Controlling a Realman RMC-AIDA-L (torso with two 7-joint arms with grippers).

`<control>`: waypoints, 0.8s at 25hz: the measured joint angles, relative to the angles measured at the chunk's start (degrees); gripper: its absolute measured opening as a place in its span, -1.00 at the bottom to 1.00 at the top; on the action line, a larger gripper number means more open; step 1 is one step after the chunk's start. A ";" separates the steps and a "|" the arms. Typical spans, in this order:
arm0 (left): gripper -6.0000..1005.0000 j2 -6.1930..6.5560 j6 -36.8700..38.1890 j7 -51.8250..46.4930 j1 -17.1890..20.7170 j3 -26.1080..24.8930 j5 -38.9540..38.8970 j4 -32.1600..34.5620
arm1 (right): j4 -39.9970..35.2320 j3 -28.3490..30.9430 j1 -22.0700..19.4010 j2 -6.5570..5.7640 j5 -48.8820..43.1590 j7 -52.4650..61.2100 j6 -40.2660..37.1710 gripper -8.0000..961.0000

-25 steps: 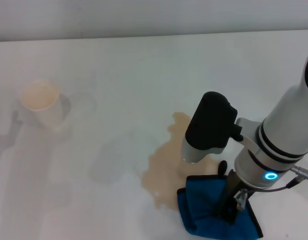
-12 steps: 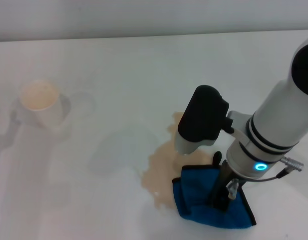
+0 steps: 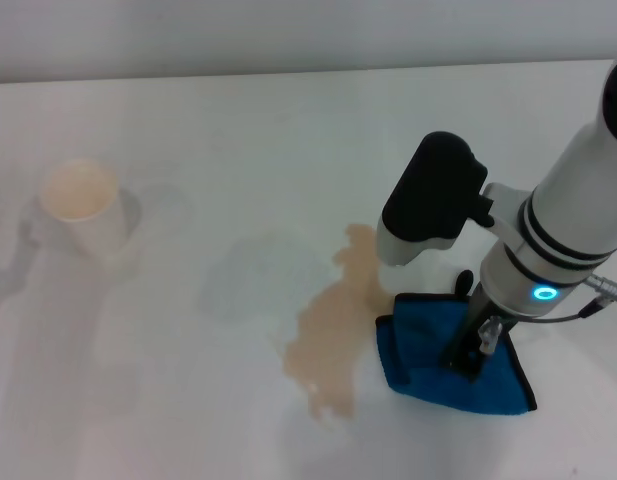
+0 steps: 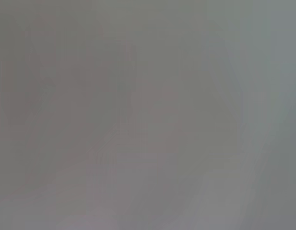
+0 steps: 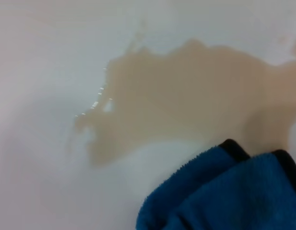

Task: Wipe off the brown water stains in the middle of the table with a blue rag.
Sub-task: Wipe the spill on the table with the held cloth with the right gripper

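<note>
The brown water stains (image 3: 333,325) form one tan puddle with a narrow neck on the white table (image 3: 238,130), a little right of centre. The blue rag (image 3: 428,365) lies bunched against the puddle's right edge. My right gripper (image 3: 470,350) points straight down, shut on the rag and pressing it onto the tabletop. The right wrist view shows the puddle (image 5: 186,96) with the rag's black-edged corner (image 5: 224,191) beside it. My left gripper is out of view; the left wrist view is plain grey.
A pale paper cup (image 3: 83,205) with tan liquid inside stands upright at the far left of the table. A faint shadow lies left of the puddle. The table's far edge runs along the top.
My right gripper dragged the rag left into the puddle, then back right and slightly away from me. The puddle's right part is now partly hidden under the rag.
</note>
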 joint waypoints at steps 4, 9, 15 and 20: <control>0.77 0.00 0.00 0.00 0.05 0.00 0.00 0.00 | 0.44 1.48 0.23 -0.02 -0.61 -0.52 0.28 -0.87; 0.77 0.00 0.00 0.00 0.25 0.00 0.01 -0.06 | 2.07 2.36 0.38 0.22 -2.23 -0.48 -0.92 -0.87; 0.77 -0.01 0.00 0.00 0.29 0.00 0.02 -0.09 | 2.15 1.33 0.84 0.47 3.08 -0.86 -1.41 -0.87; 0.77 -0.07 0.00 0.00 0.23 0.00 0.02 -0.09 | 2.00 -1.40 0.94 0.55 8.17 -1.11 -1.57 -0.87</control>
